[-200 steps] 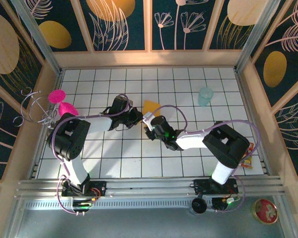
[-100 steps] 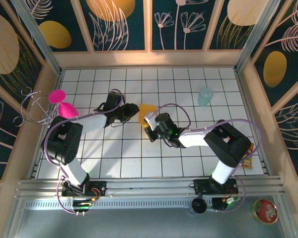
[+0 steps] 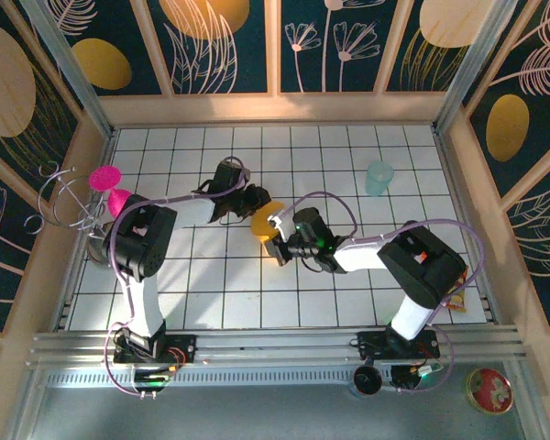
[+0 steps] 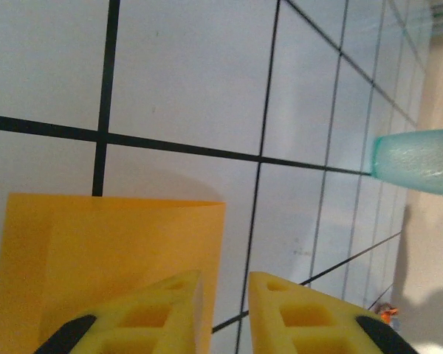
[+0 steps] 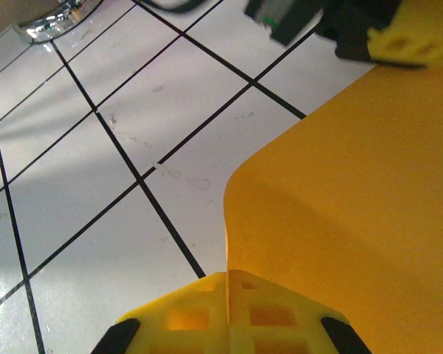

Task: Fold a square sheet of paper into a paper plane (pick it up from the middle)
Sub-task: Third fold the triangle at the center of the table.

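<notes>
At the far left edge of the white, black-gridded table (image 3: 348,293) stand two bright pink pieces (image 3: 105,177) beside a tangle of bent wire (image 3: 60,197).

The left pincer (image 3: 258,203) reaches in from the left. In its wrist view its yellow, honeycombed fingers (image 4: 155,310) are a narrow slit apart (image 4: 225,313). The slit shows bare table. The left finger sits over the right edge of the sheet of paper (image 4: 96,258), but whether it touches cannot be told.

The sheet of paper (image 3: 261,220) lies near the middle of the table, between the two pincers. It is thin, smooth and orange-yellow. Its far edge is straight with a square corner, and a paler strip runs down its left side like a doubled layer. From the right wrist it (image 5: 354,206) rises off the table, its edge bowed in a soft curve.

The right pincer (image 3: 277,246) sits just near and right of it. Its fingers are pressed together (image 5: 229,310) and pinch the sheet's near edge in the seam.

Far right, well apart, is a pale teal translucent cup (image 3: 379,178). A small red-and-yellow packet (image 3: 456,298) lies at the right edge.
</notes>
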